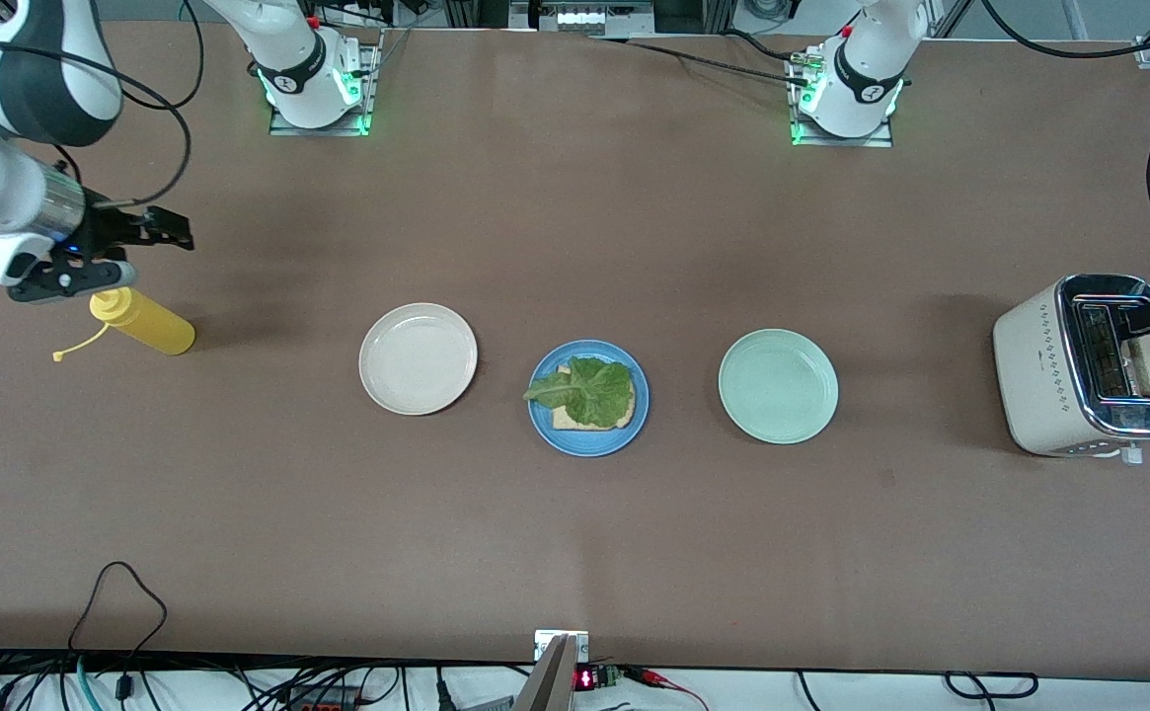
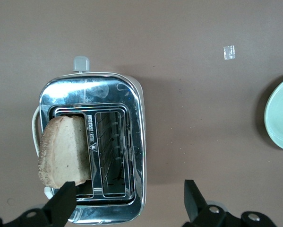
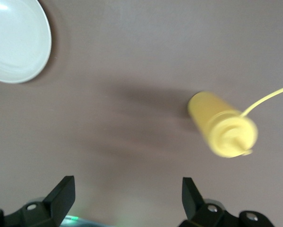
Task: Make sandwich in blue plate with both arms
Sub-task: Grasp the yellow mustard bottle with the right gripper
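Blue plate sits mid-counter, between the cream-white plate toward the right arm's end and the pale green plate toward the left arm's end. On the blue plate: one slice of toast with a crinkly green lettuce leaf laid over it; no top slice on it, so the sandwich is half built. Left hand hangs over the toaster at the left arm's end of the counter, fingers spread wide and gripping nothing. A bread slice stands up out of one toaster slot, tilted; one finger is just beside its edge, contact cannot be told. The second slot is empty. Right hand is over bare counter at the right arm's end, just beside the yellow squeeze bottle, also wide open and holding nothing. The bottle stands upright, its cap dangling on a thin tether.
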{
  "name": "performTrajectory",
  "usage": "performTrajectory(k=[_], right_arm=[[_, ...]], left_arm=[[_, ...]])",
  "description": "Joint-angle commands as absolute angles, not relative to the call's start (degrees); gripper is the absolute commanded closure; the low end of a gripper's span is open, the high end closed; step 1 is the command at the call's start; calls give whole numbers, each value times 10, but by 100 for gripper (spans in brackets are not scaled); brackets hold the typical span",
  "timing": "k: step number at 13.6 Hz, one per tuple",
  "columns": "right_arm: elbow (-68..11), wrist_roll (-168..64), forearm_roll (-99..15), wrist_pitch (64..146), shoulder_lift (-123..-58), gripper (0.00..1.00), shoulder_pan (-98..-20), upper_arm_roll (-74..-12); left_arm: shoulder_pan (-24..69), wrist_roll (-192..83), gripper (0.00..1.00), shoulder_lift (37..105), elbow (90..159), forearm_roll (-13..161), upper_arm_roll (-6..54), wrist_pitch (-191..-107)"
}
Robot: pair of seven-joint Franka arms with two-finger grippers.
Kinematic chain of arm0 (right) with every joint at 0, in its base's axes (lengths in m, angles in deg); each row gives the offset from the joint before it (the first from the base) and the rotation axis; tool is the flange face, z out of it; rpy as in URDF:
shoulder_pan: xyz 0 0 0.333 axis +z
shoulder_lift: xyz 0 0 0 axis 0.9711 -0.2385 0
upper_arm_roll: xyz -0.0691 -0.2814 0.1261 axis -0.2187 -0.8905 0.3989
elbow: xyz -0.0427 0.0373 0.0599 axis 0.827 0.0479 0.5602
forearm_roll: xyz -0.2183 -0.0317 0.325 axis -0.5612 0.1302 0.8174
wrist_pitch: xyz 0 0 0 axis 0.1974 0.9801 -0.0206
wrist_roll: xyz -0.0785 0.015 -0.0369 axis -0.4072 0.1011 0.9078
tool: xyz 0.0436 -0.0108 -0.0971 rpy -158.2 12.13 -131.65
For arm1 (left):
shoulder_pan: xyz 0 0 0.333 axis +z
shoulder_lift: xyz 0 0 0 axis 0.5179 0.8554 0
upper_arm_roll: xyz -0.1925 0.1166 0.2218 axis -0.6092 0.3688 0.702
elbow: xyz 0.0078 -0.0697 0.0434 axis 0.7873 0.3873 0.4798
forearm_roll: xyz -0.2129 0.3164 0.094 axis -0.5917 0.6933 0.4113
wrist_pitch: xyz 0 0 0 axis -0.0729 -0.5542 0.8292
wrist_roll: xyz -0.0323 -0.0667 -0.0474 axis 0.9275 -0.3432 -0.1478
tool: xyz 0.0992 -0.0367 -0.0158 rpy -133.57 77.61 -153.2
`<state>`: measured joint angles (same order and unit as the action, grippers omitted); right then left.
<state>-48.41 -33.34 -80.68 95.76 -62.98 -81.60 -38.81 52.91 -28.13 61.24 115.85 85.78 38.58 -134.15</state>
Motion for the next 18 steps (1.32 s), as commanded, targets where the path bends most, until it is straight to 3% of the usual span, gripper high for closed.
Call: performTrajectory(k=[1, 4, 7, 10, 13, 18], right_arm=[[-514, -157, -814, 1045, -614, 0, -864, -403], [-515, 51, -789, 1126, -630, 0, -869, -467], [-513, 283, -646, 1146, -655, 0, -893, -505], [-506, 460, -528, 1115, -691, 0, -929, -522], [-478, 601, -416, 1048, -767, 0, -958, -546], [-445, 685, -367, 992, -836, 0, -992, -546]], left_arm=[[531, -268, 0, 618, 1145, 869, 380, -1336], [530, -268, 0, 618, 1145, 869, 376, -1336], [530, -268, 0, 618, 1144, 869, 375, -1336], [531, -267, 0, 618, 1143, 867, 375, -1336], [531, -267, 0, 617, 1143, 866, 374, -1336], [531, -267, 0, 617, 1143, 862, 374, -1336]])
